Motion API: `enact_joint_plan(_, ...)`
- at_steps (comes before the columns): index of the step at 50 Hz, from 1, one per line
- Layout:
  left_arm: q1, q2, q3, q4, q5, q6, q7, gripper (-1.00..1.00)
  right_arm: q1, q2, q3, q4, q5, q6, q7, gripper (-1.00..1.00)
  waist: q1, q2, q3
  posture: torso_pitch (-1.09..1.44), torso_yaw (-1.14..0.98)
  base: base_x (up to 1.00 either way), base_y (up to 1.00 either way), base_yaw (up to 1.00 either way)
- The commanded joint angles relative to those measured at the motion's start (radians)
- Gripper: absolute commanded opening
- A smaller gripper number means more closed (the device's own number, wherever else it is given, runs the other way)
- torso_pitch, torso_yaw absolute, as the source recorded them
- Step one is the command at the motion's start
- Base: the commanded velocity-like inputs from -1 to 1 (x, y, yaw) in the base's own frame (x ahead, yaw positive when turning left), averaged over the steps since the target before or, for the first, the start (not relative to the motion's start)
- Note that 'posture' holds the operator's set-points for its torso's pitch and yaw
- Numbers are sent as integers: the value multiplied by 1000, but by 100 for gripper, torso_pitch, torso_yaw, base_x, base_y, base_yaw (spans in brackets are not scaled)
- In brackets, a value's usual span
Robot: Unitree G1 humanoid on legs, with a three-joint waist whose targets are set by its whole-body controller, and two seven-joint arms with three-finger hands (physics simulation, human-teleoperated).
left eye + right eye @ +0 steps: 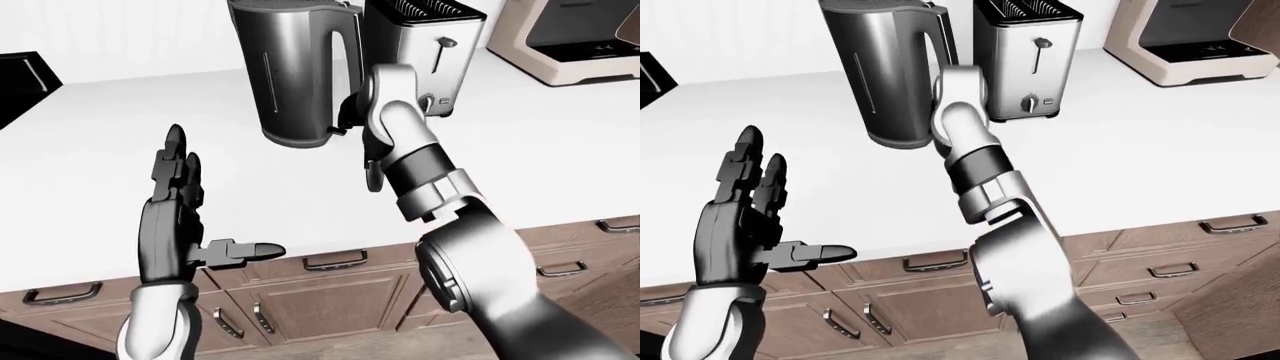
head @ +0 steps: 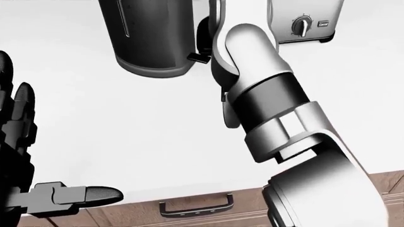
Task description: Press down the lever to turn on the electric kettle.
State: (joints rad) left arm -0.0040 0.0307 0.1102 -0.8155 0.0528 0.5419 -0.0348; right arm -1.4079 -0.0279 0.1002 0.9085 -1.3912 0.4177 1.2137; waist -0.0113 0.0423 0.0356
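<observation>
In the left-eye view I had the electric kettle [image 1: 290, 71] standing on the white counter [image 1: 540, 142] at about twelve o'clock, with the toaster [image 1: 425, 52] just beside it toward one o'clock and a cream coffee machine [image 1: 575, 37] out at two o'clock. My right hand [image 1: 352, 112] was up against the kettle's base on its handle side, where a small dark tab that I took for the lever [image 1: 337, 130] stuck out; the wrist hid the fingers, so I could not tell how far they were open or whether they pressed anything. My left hand [image 1: 178, 217] hung at eight o'clock over the counter edge, fingers spread, thumb out, holding nothing. In the head view the lever [image 2: 198, 57] showed at twelve o'clock, just beside the right wrist, with the toaster's dial at one o'clock. In the right-eye view the forearm covered that spot, and the drawers [image 1: 1140, 277] ran along below. I judged the reach done and the press itself not yet confirmed, since no light or lowered lever was plain to me
</observation>
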Motion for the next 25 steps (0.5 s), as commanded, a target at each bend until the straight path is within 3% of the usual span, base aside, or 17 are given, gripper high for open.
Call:
enact_joint_plan(1, -16, 4, -1, -38, 1, -27, 3, 100, -26, -3, 0, -38, -7, -2, 8, 100, 1, 3, -22, 0, 0, 0, 0, 0)
enact_joint_plan(25, -22, 5, 2, -49, 1, -15, 5, 100, 14, 18, 4, -62, -28, -7, 28, 100, 2, 3, -27, 0, 0, 0, 0, 0)
